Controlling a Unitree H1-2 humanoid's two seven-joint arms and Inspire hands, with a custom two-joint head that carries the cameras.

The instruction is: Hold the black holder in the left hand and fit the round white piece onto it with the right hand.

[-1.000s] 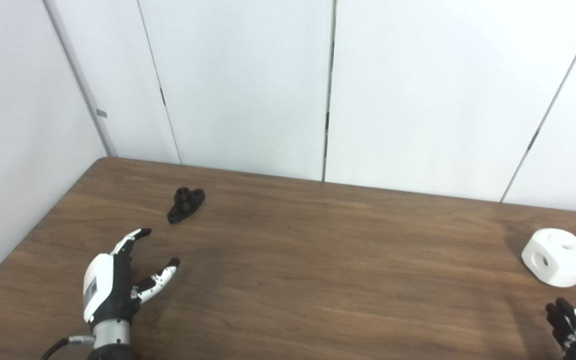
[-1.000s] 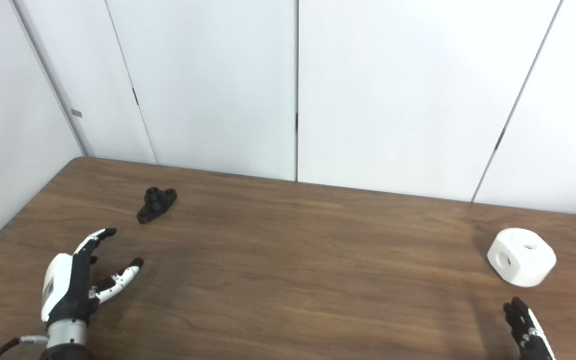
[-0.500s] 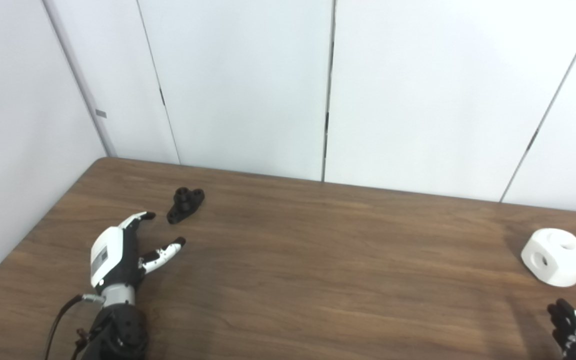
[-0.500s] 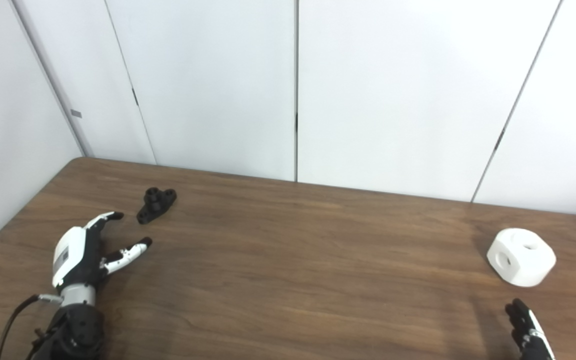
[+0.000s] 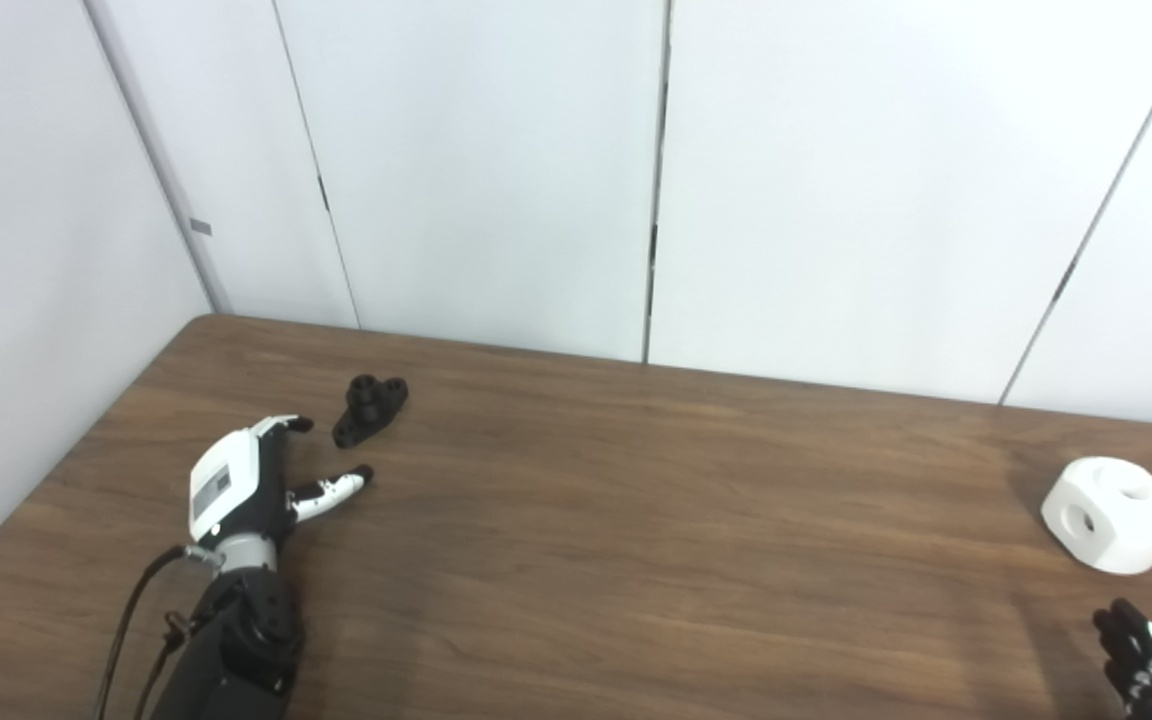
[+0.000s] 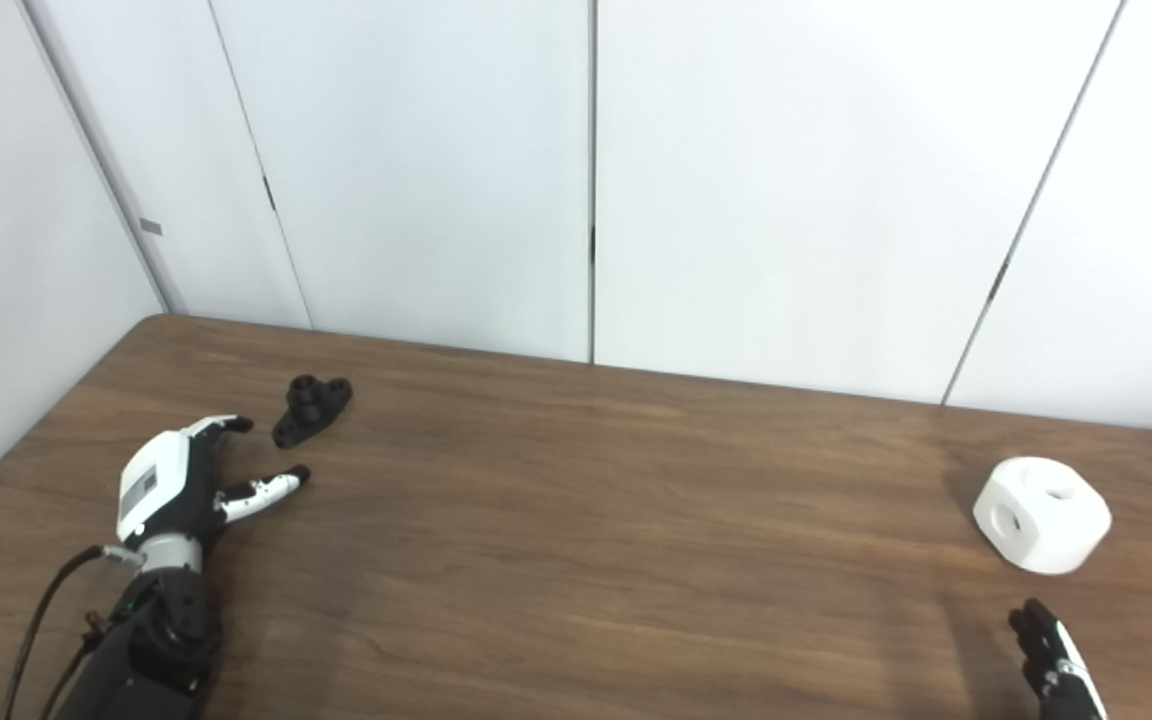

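Now the left hand [image 5: 236, 485] sits just short of the holder [image 5: 370, 408], having slid forward across the table [image 5: 636, 520] from a spot well nearer the robot a second ago; its fingers are spread wide and hold nothing, thumb pointing toward 2 o'clock. The holder itself has not moved and lies at about 1 o'clock from the hand, near but apart from the fingertips, so I judge the reach nearly done and the grasp not yet begun. The white piece [image 5: 1113, 514] rests untouched far off at 3 o'clock on the table's right side. The right hand [image 5: 1141, 668] waits at 6 o'clock from it, only its dark fingertips showing at the bottom edge, unchanged; whether it is open or closed I cannot tell. The right eye view shows slightly less of that hand, and more bare table beyond the white piece.
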